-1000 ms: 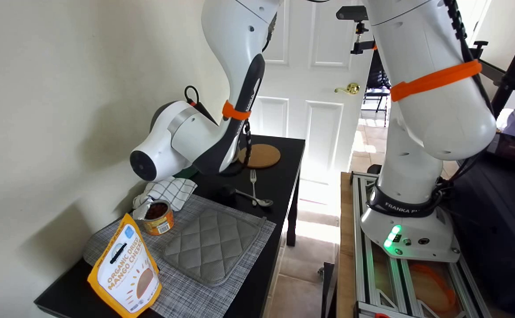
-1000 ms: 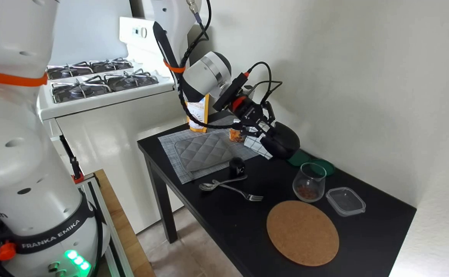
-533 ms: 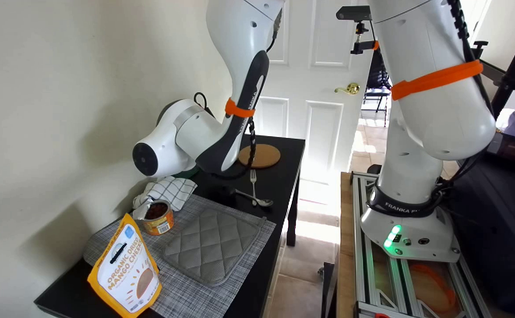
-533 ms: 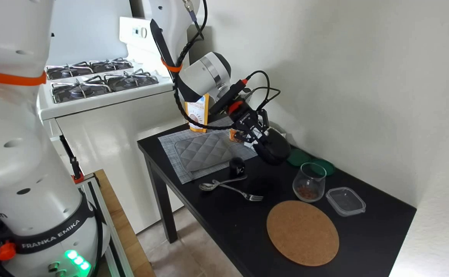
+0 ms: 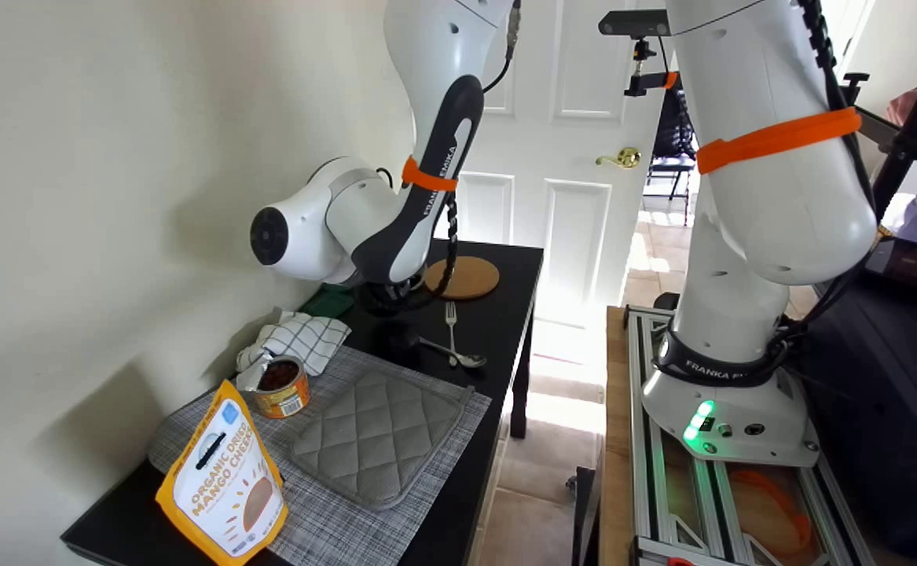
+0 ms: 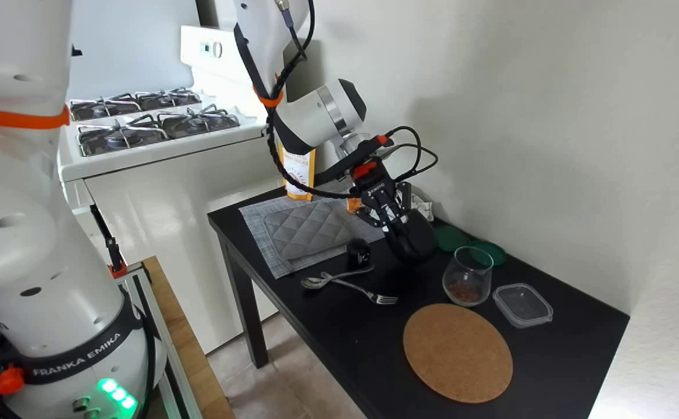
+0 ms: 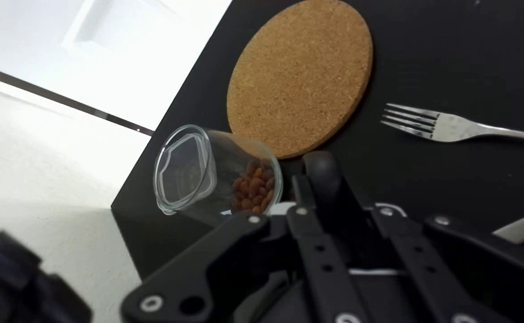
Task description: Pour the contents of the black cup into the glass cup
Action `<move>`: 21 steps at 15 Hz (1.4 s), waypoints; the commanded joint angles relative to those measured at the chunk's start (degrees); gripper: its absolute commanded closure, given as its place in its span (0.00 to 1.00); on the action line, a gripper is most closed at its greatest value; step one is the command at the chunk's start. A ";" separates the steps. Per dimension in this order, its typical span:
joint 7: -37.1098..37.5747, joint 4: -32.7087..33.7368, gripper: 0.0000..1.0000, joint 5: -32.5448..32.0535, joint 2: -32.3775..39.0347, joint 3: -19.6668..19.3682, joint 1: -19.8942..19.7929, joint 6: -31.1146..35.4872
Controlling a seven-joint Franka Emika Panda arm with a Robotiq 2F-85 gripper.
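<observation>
My gripper [image 6: 393,216] is shut on the black cup [image 6: 413,237], which hangs below the fingers, above the table and to the left of the glass cup [image 6: 468,276] in an exterior view. I cannot see the black cup's mouth or contents. In the wrist view the black cup [image 7: 327,172] is a dark rounded shape between the fingers [image 7: 336,197]. The glass cup [image 7: 219,166] stands on the black table with several brown nuts [image 7: 253,186] at its bottom. In the remaining exterior view, the arm hides the glass cup.
A cork trivet [image 6: 458,352], clear plastic container [image 6: 522,304] and green lids [image 6: 489,251] lie around the glass cup. A fork [image 6: 374,295], spoon [image 6: 316,282] and small black container [image 6: 358,252] are nearer the pot holder [image 5: 379,440]. A towel [image 5: 301,338], tin [image 5: 284,389] and pouch [image 5: 226,479] stand beyond.
My gripper has swung to point more steeply down, with the black cup turning and lowering slightly in it. The forearm has shifted slightly. The glass cup has not moved.
</observation>
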 commanded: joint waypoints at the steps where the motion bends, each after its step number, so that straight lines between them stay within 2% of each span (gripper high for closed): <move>1: -0.65 -2.38 0.94 4.95 -4.25 -1.38 -1.13 5.65; 7: -1.28 -3.84 0.94 11.57 -7.12 -3.50 -1.80 14.44; 21: -2.64 -8.01 0.94 14.72 -6.60 -6.87 -1.59 13.61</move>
